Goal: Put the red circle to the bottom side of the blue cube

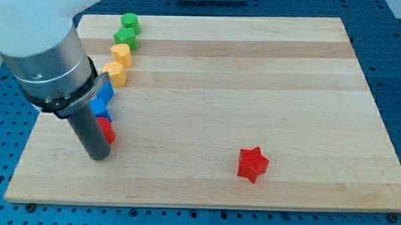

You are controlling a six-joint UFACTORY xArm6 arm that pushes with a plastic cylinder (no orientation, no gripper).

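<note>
The red circle [107, 130] lies at the view's left, half hidden behind the rod, just below the blue blocks. A blue block [105, 91] and a second blue block [100, 109], one of them the blue cube, sit right above it, both partly covered by the arm. My tip [97, 156] rests on the board touching the red circle's lower left side.
A column of blocks runs up the left: two yellow blocks [115, 72] [121, 53] and two green blocks [125, 36] [130, 21]. A red star [253, 163] lies at the lower middle-right. The wooden board [255, 74] sits on a blue table.
</note>
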